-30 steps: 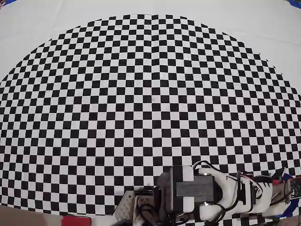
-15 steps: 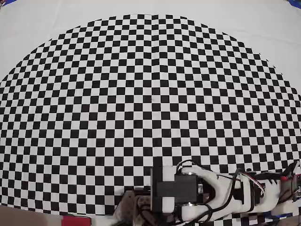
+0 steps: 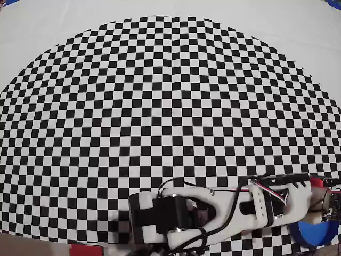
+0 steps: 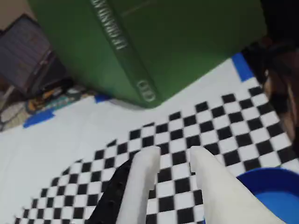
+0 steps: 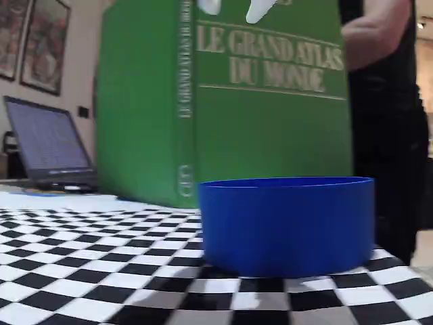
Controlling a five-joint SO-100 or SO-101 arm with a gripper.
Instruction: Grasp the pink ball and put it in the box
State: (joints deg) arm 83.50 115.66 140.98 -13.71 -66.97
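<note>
Arm [image 3: 234, 210] lay horizontal along bottom edge of overhead view, white links w/ cables, wrist end pointing right. Gripper [image 4: 170, 156] in wrist view: two white fingers [image 4: 142, 182] slightly apart, nothing between them, raised above the surface. Fixed view caught only fingertips [image 5: 260, 10] at top edge.

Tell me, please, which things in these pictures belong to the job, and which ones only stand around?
Belong to the job:
- the box, blue and round
- the gripper, open and empty
- the pink ball shows in no view

Only standing around:
- green atlas, upright behind the box
- laptop
- checkered mat
</note>
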